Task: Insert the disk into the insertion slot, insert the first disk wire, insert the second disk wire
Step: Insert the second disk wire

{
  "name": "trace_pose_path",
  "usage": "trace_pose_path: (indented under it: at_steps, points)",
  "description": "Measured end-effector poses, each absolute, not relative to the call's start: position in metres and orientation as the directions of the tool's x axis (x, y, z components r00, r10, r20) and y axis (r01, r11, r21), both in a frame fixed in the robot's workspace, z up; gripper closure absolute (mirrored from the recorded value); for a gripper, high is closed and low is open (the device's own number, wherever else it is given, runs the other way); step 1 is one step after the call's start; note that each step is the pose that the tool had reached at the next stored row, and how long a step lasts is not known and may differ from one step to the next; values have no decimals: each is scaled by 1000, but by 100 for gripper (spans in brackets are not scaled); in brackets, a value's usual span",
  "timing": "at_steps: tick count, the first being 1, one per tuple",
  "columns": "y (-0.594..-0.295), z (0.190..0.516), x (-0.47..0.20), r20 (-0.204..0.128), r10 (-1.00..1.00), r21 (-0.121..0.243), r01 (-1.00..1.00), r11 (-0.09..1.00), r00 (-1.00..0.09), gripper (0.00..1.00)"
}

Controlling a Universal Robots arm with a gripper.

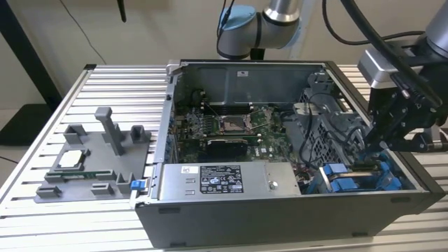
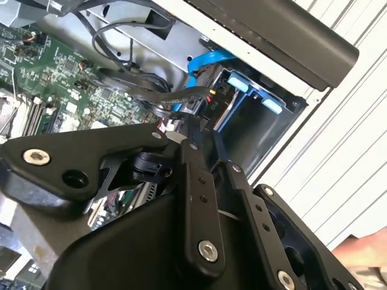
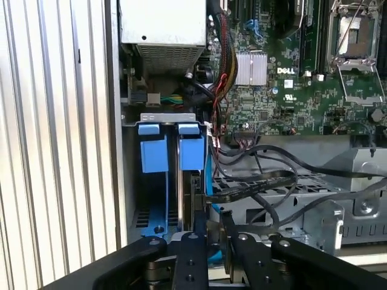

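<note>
An open computer case (image 1: 280, 220) is lying on a slatted metal desk (image 1: 112, 84), and the hand (image 1: 369, 152) is reaching down into its corner at the exterior view's right, where the insertion slot (image 1: 357, 181) is sitting with its bright blue tabs showing. In the first wrist view the disk (image 3: 195, 187) is standing on edge in that bay, its blue carrier tabs (image 3: 192, 145) lying beside a second pair of blue tabs (image 3: 152, 148), and the hand (image 3: 213, 226) is hovering just above the disk's near end with its black fingers (image 3: 192, 254) drawn narrow and nearly together; whether they are pinching a connector I cannot tell. Black cables (image 3: 266, 181) are crowding the space, running across the grey drive cage (image 3: 338, 205) and curling right up to the fingertips, and a bundle of red and black wires (image 3: 225, 54) is dropping from the power supply (image 1: 224, 181) past the bay. In the second wrist view the hand (image 2: 202, 142) is sitting close against a dark connector (image 2: 211, 103) with a blue cable (image 2: 208, 60) looping behind it and the motherboard (image 2: 54, 72) lying beyond. In the exterior view the motherboard with its CPU socket (image 1: 231, 123) is lying in the middle of the case, and a grey fixture tray (image 1: 91, 163) holding a loose processor (image 1: 72, 159) is resting on the desk well apart, toward the exterior view's left.
</note>
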State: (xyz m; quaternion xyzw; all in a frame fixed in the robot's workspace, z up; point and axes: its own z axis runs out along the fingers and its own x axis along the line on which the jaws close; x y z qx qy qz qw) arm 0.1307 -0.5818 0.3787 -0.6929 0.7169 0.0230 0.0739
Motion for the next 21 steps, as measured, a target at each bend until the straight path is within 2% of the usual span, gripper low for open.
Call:
trace_pose_path:
  at_steps: [21]
  points:
    - [-582, 388, 131, -138, -990, -69, -997, 39, -29, 0]
